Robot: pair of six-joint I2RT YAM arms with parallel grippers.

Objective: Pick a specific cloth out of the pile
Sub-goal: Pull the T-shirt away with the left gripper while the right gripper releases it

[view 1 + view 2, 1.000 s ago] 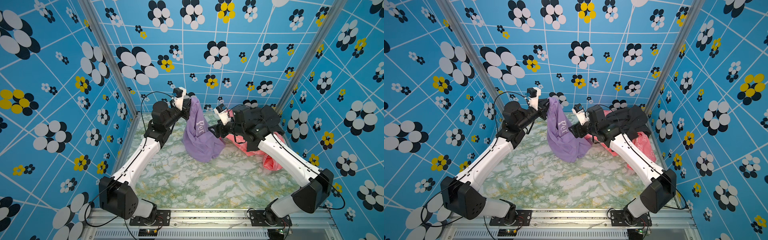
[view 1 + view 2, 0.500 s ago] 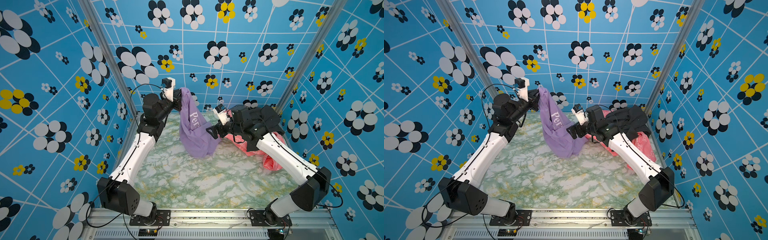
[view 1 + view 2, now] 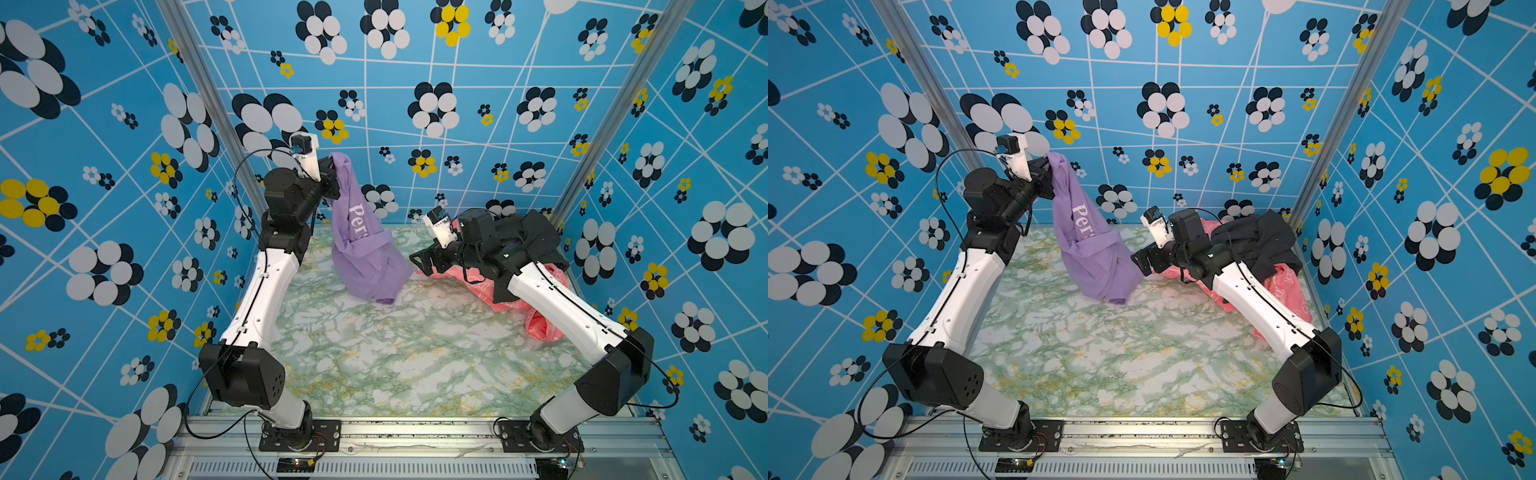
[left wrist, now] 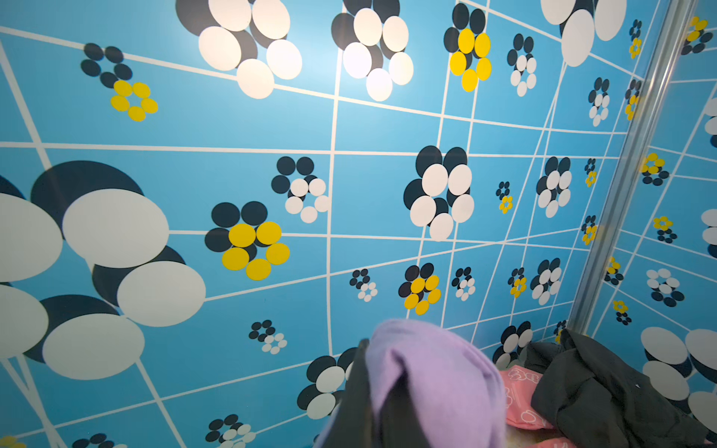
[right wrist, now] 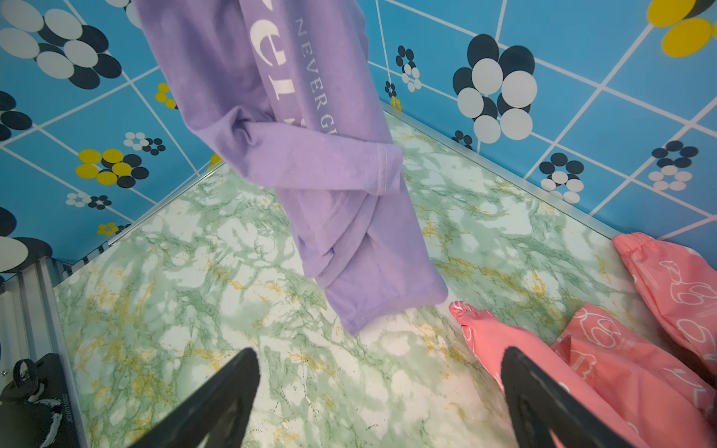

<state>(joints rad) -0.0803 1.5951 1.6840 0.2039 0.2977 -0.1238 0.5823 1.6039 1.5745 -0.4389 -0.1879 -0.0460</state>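
Your left pincer (image 3: 331, 172) is clenched on the soft lavender cloth with white "Per" lettering (image 3: 362, 257), apart from the pile (image 3: 536, 249).
The cloth hangs left of centre in both top views. Its long axis is near vertical, gripped end up, loose end leaning right down toward the green marbled bench (image 3: 395, 353). Your right pincer (image 5: 376, 360) is released and empty beside the pink printed garment (image 3: 1287, 291) and black garment (image 3: 1262, 241).
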